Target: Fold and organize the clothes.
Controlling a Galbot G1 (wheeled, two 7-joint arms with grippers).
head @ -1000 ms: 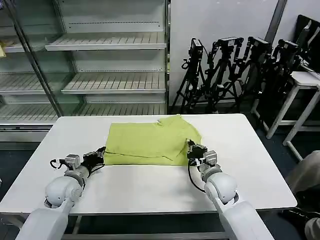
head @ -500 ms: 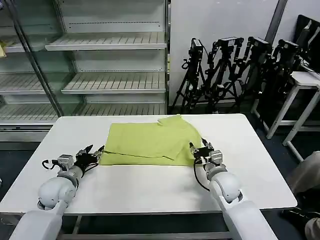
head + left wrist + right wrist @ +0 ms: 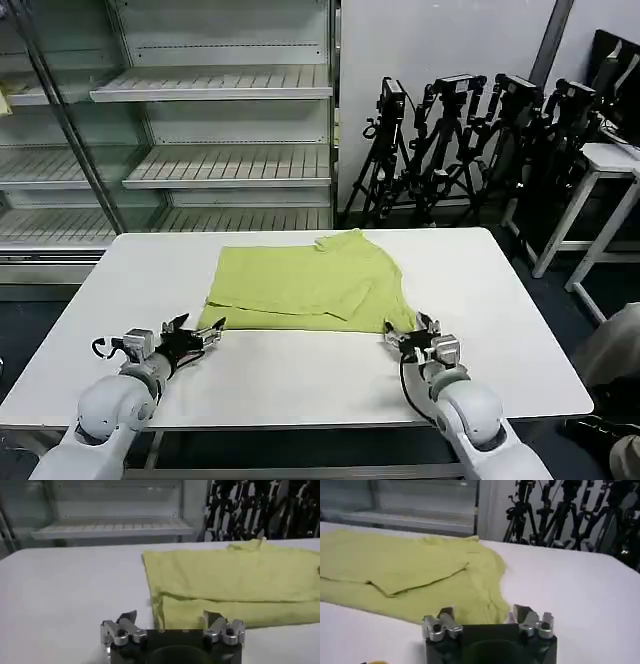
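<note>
Nearest us, the left gripper (image 3: 200,334) and the right gripper (image 3: 412,340) hover low over the table (image 3: 300,375), each at a near corner of the shirt. Both have their fingers spread and hold nothing. A second ago both sat farther in, right at the near corners of the shirt (image 3: 305,283); since then we have drawn both arms back toward the body.

In the left wrist view the shirt (image 3: 225,580) lies just beyond the open fingers (image 3: 117,630), with a doubled layer along its near edge. In the right wrist view the near right corner of the shirt (image 3: 415,575) ends between the fingers (image 3: 440,622), and a folded flap crosses it diagonally.

Farther off, the shirt rests flat at mid-table as a rough rectangle, plain side up, with a sleeve or hem bump at the far right. Beyond stand shelves (image 3: 215,120) and tripods (image 3: 470,140).

We judge one fold just finished; a further fold likely remains.
</note>
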